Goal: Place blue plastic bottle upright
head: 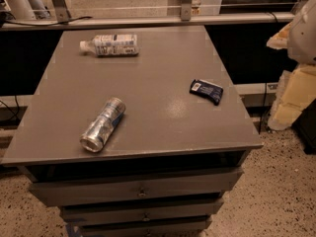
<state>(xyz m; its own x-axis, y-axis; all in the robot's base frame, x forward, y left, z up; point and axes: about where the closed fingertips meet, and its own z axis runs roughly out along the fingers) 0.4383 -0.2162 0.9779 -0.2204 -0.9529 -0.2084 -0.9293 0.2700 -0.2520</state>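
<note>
The blue plastic bottle (111, 44) lies on its side at the far left of the grey cabinet top (158, 58). It is clear, with a white label with dark print, and its white cap points left. My gripper shows in the camera view. It is the bulky white and cream shape (301, 58) at the right edge of the picture, well away from the bottle.
A crushed silver-blue can (102, 124) lies on its side near the front left. A flat dark-blue packet (206, 91) lies at the right. Drawers (138, 190) sit below the top. A rail and ledge (148, 19) run behind the cabinet. The floor is speckled.
</note>
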